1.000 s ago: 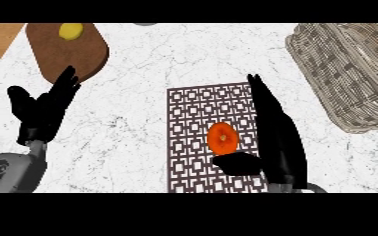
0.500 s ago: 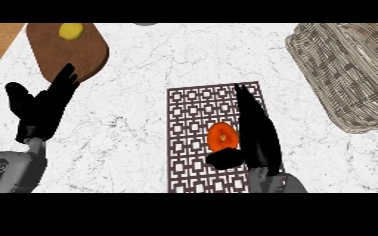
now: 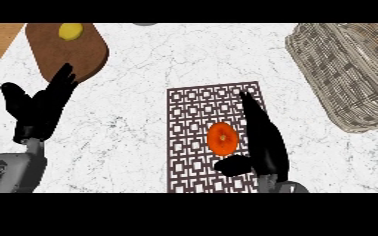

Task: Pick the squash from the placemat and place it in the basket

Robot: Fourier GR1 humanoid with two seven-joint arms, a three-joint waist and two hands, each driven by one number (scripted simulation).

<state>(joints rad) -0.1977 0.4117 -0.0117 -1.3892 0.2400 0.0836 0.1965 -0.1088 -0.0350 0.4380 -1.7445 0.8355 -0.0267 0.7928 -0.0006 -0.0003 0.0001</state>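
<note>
An orange squash [image 3: 221,136] lies on the dark patterned placemat [image 3: 198,110] in the lower middle of the head view. My right hand [image 3: 263,139] stands edge-on just right of the squash, fingers straight and pointing away, thumb [image 3: 233,165] below the squash. It looks close to the squash, but contact cannot be told. The woven basket [image 3: 341,72] sits at the right edge, apart from the hand. My left hand [image 3: 38,107] rests open at the left, fingers up.
A brown cutting board [image 3: 65,55] with a yellow item [image 3: 71,30] on it lies at the upper left. White marble counter stretches between the placemat and the basket. A grey object [image 3: 145,24] peeks in at the top edge.
My right hand has slid left across the placemat, closing in on the squash's right side. The squash and the left hand have stayed in place.
</note>
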